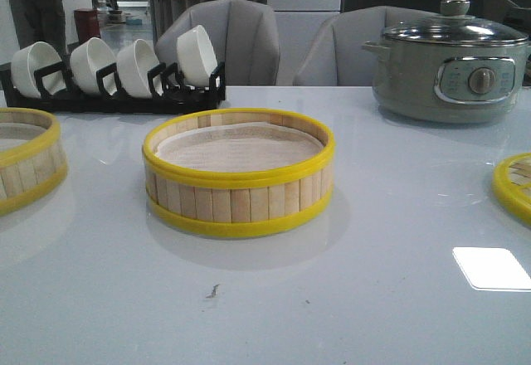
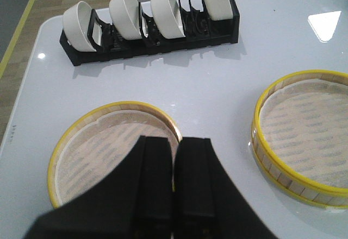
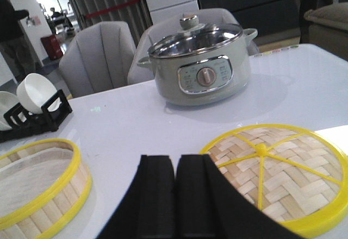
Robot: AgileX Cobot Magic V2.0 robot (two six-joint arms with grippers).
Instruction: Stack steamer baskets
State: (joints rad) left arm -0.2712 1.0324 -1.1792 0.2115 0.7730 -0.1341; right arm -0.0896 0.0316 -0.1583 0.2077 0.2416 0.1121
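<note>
We take the middle steamer basket (image 1: 239, 174) as our landmark. It stands on the white table (image 1: 348, 299), upright, with a pale liner inside and yellow rims at top and bottom. In the left wrist view we see the same basket (image 2: 304, 133) from above, and nothing lies in it.

To the left of this basket, well apart from it, we see a second steamer basket (image 1: 25, 162), cut by the edge of the front view. In the left wrist view this second basket (image 2: 109, 149) sits just under the left gripper (image 2: 174, 182). The two black fingers of the left gripper are nearly closed, with a small gap between them, and they hold nothing.

To the right of the middle basket, also well apart, lies the woven lid (image 1: 514, 184) with a yellow rim. The right wrist view shows this lid (image 3: 277, 174) flat on the table, close beside the right gripper (image 3: 175, 187). The fingers of the right gripper are also nearly closed and empty.

Behind the middle basket and to the left, a black rack (image 1: 116, 95) carries four white bowls (image 1: 196, 54). Behind it and to the right stands the grey electric pot (image 1: 452, 66) with a glass cover. Two grey chairs (image 1: 228, 41) stand behind the table.
</note>
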